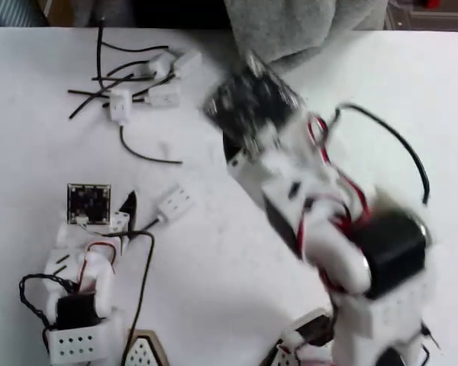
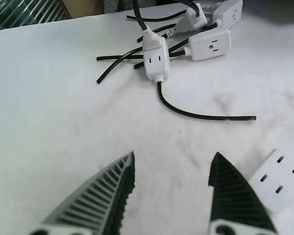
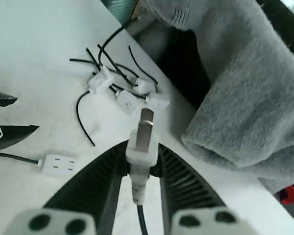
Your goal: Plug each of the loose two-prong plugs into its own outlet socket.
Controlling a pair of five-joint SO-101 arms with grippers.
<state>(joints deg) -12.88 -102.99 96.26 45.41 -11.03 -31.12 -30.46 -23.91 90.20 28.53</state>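
Note:
My right gripper (image 3: 143, 152) is shut on a white two-prong plug (image 3: 142, 142). Its prongs point away from the wrist and its black cord hangs down between the fingers. The right arm (image 1: 305, 198) reaches over the table's middle. A loose white outlet socket (image 1: 175, 202) lies on the table, just beside my left gripper (image 2: 171, 169), which stands open and empty low over the table. That same socket (image 2: 279, 178) lies next to one of the left fingers. More sockets and plugs with short black cords (image 1: 137, 84) lie tangled at the far left, among them a socket (image 2: 155, 58) with a cord at each end.
Grey cloth (image 1: 290, 30) hangs over the table's far edge, close behind the right gripper. The free black cord end of one tangled socket lies between the tangle and the single socket. The right arm's own black cable (image 1: 397, 141) loops out over the right half of the table.

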